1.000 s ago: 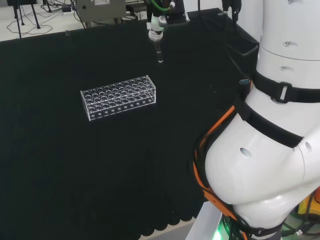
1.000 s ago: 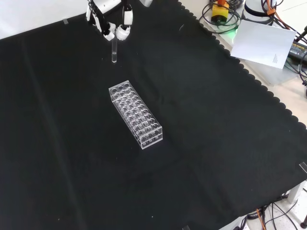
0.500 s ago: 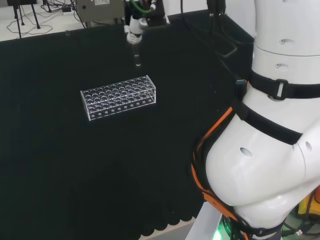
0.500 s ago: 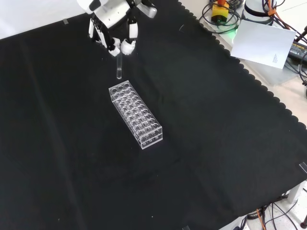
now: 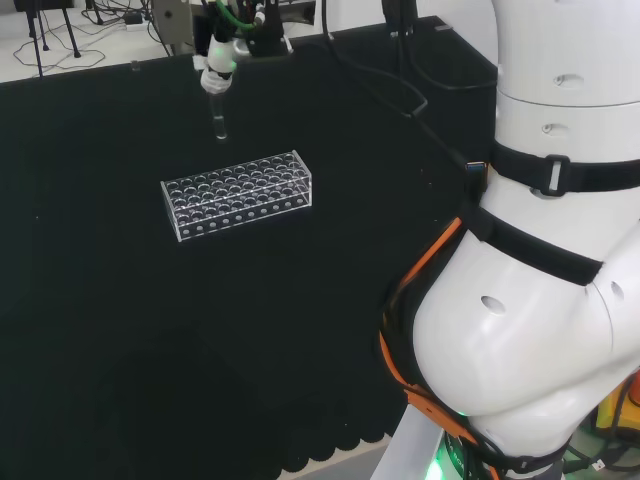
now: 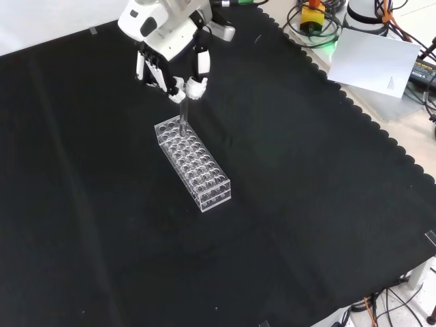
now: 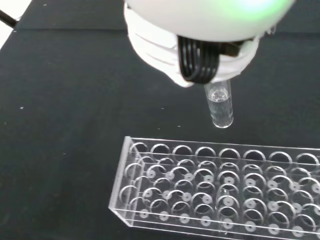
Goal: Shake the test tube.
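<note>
I see the hand point(image 6: 170, 51) up above the cloth point(image 6: 306, 204), pinching the test tube point(image 6: 182, 114), which hangs upright below its fingertips. In the front view the rack point(image 6: 194, 163) lies on the cloth just below the hand, and the tube's lower end overlaps the rack's far end (whether it touches, I cannot tell). In the head view the tube point(image 5: 219, 118) hangs beyond the rack point(image 5: 238, 194), which sits below and slightly right of the hand point(image 5: 220, 62).
</note>
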